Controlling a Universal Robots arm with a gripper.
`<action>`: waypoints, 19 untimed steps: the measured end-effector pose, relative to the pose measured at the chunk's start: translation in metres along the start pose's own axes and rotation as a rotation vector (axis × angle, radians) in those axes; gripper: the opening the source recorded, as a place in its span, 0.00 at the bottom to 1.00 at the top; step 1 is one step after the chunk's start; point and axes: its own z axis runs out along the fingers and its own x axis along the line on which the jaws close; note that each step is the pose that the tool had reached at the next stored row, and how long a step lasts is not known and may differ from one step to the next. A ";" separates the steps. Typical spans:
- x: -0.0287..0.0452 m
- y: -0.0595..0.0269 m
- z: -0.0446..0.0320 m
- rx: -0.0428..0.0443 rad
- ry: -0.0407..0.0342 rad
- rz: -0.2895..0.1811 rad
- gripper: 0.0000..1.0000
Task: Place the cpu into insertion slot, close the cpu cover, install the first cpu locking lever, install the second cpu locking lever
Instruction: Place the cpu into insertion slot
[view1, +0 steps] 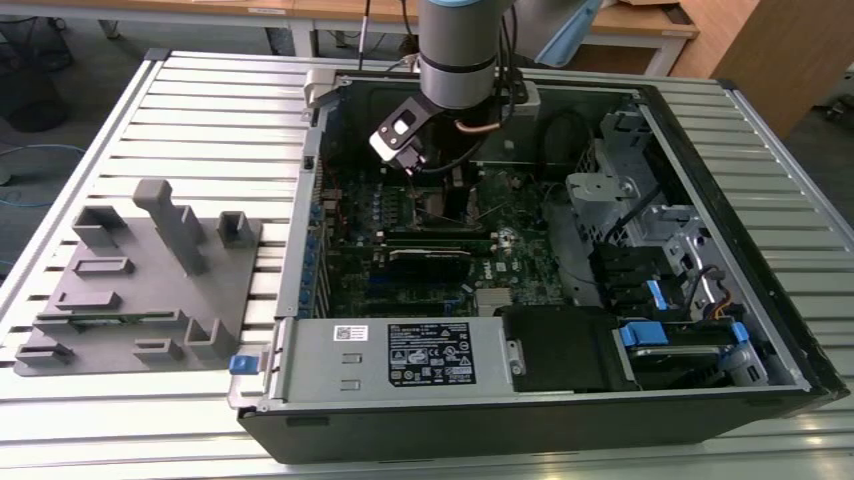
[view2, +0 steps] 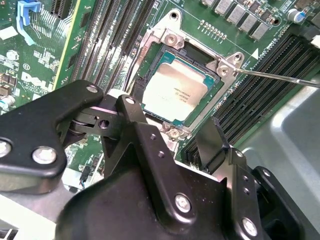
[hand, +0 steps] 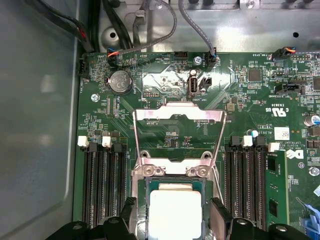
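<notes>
The cpu (hand: 175, 214) lies flat in the insertion slot (hand: 141, 192) of the green motherboard, its silver top facing up; the second wrist view shows the same cpu (view2: 175, 95) seated inside the metal rim. The cpu cover (hand: 177, 114) is swung back off the socket, its window frame lying over the board. My gripper (hand: 173, 207) hovers just over the socket, open, one black finger (hand: 128, 210) on each side, spread wider than the chip. A thin locking lever (view2: 280, 78) sticks out from one socket corner. In the exterior view my gripper (view1: 447, 192) hangs inside the case.
Long black memory slots (hand: 102, 185) flank the socket on both sides. Cables (hand: 160, 30) and a coin battery (hand: 120, 81) lie beyond the cover. The white-labelled power supply (view1: 427, 355), a drive cage (view1: 641, 220) and the case walls hem in the board. A grey fixture tray (view1: 134, 290) sits outside.
</notes>
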 end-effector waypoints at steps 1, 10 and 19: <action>0.0000 0.0000 0.0000 0.0000 -0.0001 0.000 0.68; 0.0000 0.0000 -0.0001 0.0001 -0.0001 0.000 0.53; 0.0000 0.0000 -0.0001 0.0001 -0.0002 0.000 0.18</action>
